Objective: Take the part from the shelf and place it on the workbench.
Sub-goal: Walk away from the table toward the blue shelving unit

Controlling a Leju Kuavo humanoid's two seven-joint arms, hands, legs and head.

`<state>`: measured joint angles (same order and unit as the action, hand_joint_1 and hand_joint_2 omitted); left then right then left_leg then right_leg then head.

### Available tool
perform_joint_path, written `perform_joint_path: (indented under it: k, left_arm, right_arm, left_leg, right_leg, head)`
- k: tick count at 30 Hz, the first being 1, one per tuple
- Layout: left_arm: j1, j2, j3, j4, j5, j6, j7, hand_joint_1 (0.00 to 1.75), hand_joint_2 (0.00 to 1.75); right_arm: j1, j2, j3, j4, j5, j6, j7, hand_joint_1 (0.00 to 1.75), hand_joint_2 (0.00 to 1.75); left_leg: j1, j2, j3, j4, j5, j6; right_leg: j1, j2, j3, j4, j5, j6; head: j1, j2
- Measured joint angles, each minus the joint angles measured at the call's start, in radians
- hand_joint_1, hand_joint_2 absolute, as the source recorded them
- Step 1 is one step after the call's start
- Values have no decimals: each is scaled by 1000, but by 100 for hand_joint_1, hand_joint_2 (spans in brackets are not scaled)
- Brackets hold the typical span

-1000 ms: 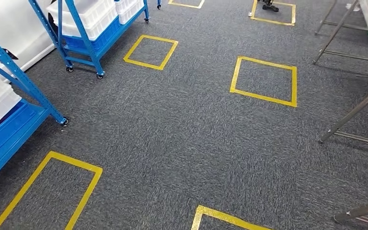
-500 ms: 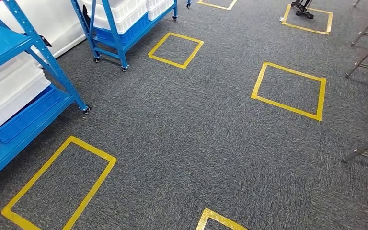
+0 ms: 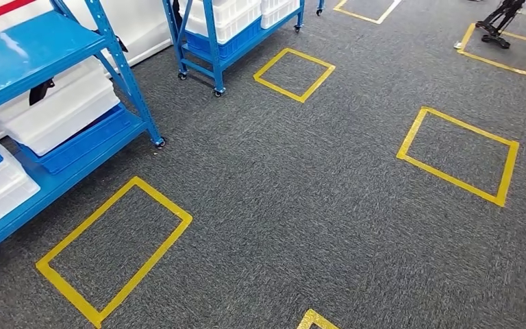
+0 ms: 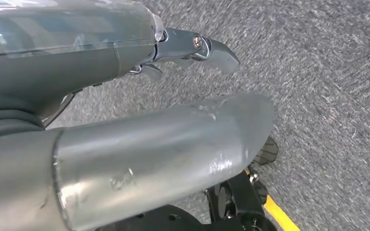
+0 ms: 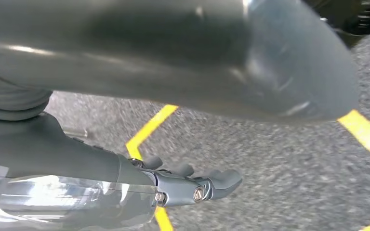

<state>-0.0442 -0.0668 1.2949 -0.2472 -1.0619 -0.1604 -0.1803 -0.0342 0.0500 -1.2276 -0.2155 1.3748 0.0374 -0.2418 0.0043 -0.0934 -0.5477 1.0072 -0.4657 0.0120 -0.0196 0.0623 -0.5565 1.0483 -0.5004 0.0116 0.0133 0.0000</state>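
Hanging low over the carpet [image 3: 301, 205] with the left hand [image 4: 139, 125], fingers loosely apart and holding nothing; the same with the right hand [image 5: 173, 62]. Facing a blue steel shelf [image 3: 34, 48] on castors, loaded with white plastic bins [image 3: 61, 110], smooth and box-shaped. Cannot make out the part itself; probably lying inside one of the bins. Likely stiff and rather light, judging by such storage. Better to grasp it across the middle, firmly if slippery. Underfoot rough grey pile, marked with squares of glossy yellow tape [image 3: 164, 199].
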Motion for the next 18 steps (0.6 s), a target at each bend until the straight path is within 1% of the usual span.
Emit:
perform_joint_path:
  k: [1,2,3,4,5,6,7,8,9,10,11,12,13,14,15,16,17,18]
  left_arm:
    - [0,0,0,0,0,-1,-1,0,0]
    - [0,0,1,0,0,-1,-1,0,0]
    - [1,0,1,0,0,-1,-2,0,0]
    - [3,0,2,0,0,-1,-2,0,0]
    - [3,0,3,0,-1,-1,-2,0,0]
    - [2,0,4,0,-2,-2,-2,0,0]
    - [1,0,4,0,-3,-2,-2,0,0]
    - [-1,0,4,0,-5,-2,-2,0,0]
    - [-2,0,4,0,-6,-1,-2,0,0]
    - [-1,0,4,0,-8,-1,-2,0,0]
    - [0,0,4,0,-8,-1,-2,0,0]
    - [2,0,4,0,-9,0,-2,0,0]
    - [2,0,4,0,-10,0,-2,0,0]
    - [1,0,4,0,-10,0,-2,0,0]
    - [0,1,4,0,-10,0,-2,0,0]
    - [-1,1,4,0,-11,1,-2,0,0]
    - [-1,1,4,0,-11,1,-2,0,0]
    - [0,1,4,0,-11,1,-3,0,0]
  right_arm:
    - [0,0,-1,0,0,0,0,0,0]
    - [-1,0,-2,0,0,0,1,0,0]
    - [-2,1,-3,0,0,0,1,0,0]
    - [-3,1,-4,0,0,0,1,0,0]
    - [-3,2,-6,0,0,0,1,0,0]
    - [-1,3,-6,0,0,0,1,0,0]
    - [0,3,-7,0,0,0,1,0,0]
    - [2,3,-8,0,0,0,1,0,0]
    - [3,3,-8,0,0,0,1,0,0]
    - [3,3,-8,0,1,0,1,0,0]
    - [2,3,-8,0,1,0,1,0,0]
    - [1,3,-8,0,1,0,1,0,0]
    - [0,3,-8,0,2,0,1,0,0]
    - [0,3,-8,0,2,0,1,0,0]
    - [0,3,-8,0,2,0,0,0,0]
    - [-2,3,-8,0,3,0,0,0,0]
    - [-4,3,-8,0,3,0,0,0,0]
    - [-7,3,-8,0,3,0,0,0,0]
  left_leg:
    - [0,-9,-5,2,0,-6]
    - [-1,-18,-8,2,1,-13]
    - [0,-25,-10,0,2,-19]
    - [1,-16,-14,6,-2,-24]
    - [1,5,-22,25,-16,-28]
    - [1,32,-40,65,-40,-32]
    - [1,60,-68,124,-73,-35]
    - [3,74,-101,193,-106,-39]
    - [4,80,-129,252,-129,-42]
    - [6,83,-143,283,-133,-43]
    - [6,86,-137,273,-118,-44]
    - [6,92,-111,224,-87,-42]
    - [5,108,-72,151,-52,-39]
    - [1,126,-36,83,-27,-33]
    - [-3,140,-12,34,-12,-26]
    - [-6,149,0,9,-7,-20]
    - [-10,144,-1,4,-9,-14]
    - [-9,134,-1,0,-7,-8]
  right_leg:
    - [1,10,5,-15,0,-4]
    - [3,4,5,-17,0,-8]
    - [2,-8,6,-20,2,-15]
    - [2,-19,8,-25,4,-22]
    - [1,-31,11,-30,7,-30]
    - [0,-44,13,-34,8,-37]
    - [2,-57,14,-35,7,-41]
    - [5,-71,14,-35,6,-45]
    - [7,-85,14,-34,5,-47]
    - [9,-98,14,-34,3,-47]
    - [10,-109,16,-33,2,-47]
    - [10,-120,18,-33,0,-46]
    - [11,-130,22,-32,-3,-43]
    - [13,-140,26,-31,-6,-39]
    - [15,-149,29,-31,-9,-35]
    - [17,-156,31,-30,-11,-30]
    - [17,-164,33,-31,-13,-25]
    - [17,-171,37,-32,-14,-20]
  head:
    - [0,0]
    - [0,0]
    - [0,0]
    - [-1,0]
    - [-3,0]
    - [-6,0]
    - [-9,0]
    - [-11,0]
    - [-11,0]
    - [-11,0]
    - [-11,0]
    - [-11,0]
    - [-12,0]
    - [-11,0]
    - [-10,0]
    - [-10,0]
    - [-9,0]
    - [-8,0]
